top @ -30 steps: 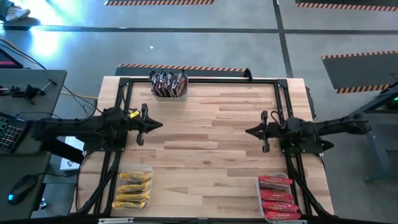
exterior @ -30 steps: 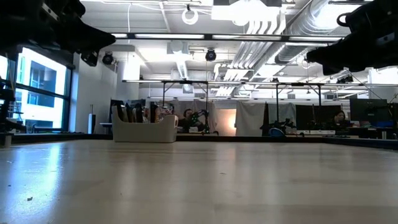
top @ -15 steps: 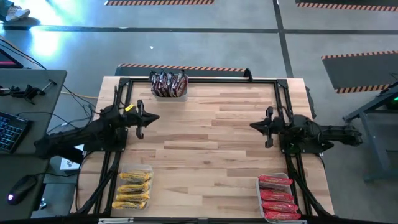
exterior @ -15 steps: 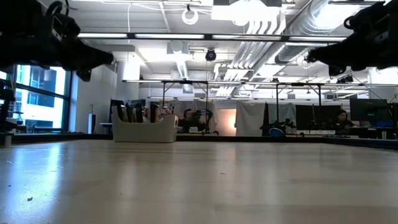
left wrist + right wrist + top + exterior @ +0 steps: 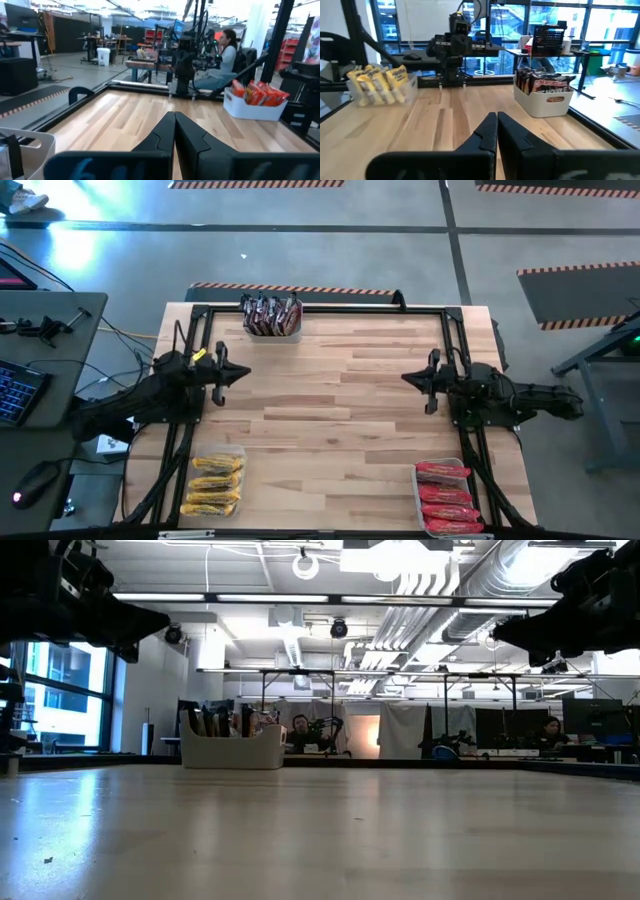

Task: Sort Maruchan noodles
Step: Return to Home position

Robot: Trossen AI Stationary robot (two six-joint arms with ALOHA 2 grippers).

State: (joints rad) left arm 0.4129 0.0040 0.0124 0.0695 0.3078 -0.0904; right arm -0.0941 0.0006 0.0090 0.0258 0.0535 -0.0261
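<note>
Item one, the wooden table (image 5: 340,410): is lying bare across its middle, with no packet showing loose on the boards, which reads as the sorting being finished. Item two, the left arm (image 5: 140,395) and the right arm (image 5: 500,395): are sitting folded low at opposite side edges of the table, facing each other and well apart from every bin. This is judged a parked pose that is leaving the boards free. Item three, three bins: the white bin (image 5: 275,336) is standing at the far edge, the clear bin (image 5: 240,452) at the near left corner, the right-hand bin (image 5: 417,490) at the near right corner. They are probably set at the margins so that the kinds are not mixing and each is falling within an arm's reach. Item four, the Maruchan noodles, one kind to a bin: the dark packets (image 5: 270,313) are standing on edge in the white bin, the yellow packets (image 5: 215,483) are lying stacked in the clear bin, and the red-orange packets (image 5: 445,498) are lying in a row in the right-hand bin. Item five, the left gripper (image 5: 243,370) and the right gripper (image 5: 408,379): both are hovering above the wood and pointing inward, fingers pressed together on nothing, as each wrist view is showing.
</note>
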